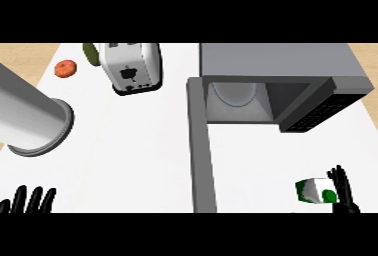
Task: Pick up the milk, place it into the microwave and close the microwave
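- Head view — microwave (295, 70) at upper right, door (201, 150) swung open toward the viewer; toaster (131, 67) at upper left.
- Milk (316, 190) at lower right, beside the open fingers of the right hand (341, 192).
- Left hand (29, 200) at lower-left edge; fingers straight, released.

The microwave (280, 65) stands open at the far right, its mouth facing the near edge with a pale round plate (236, 94) on its floor. Its door (201, 150) swings out as a long grey bar toward the near edge and walls off the left side of the approach. Right of that door the white counter (258, 160) lies bare up to the opening. Left of the door, a toaster (131, 67) and a large grey cylinder (33, 120) stand with open counter between them.
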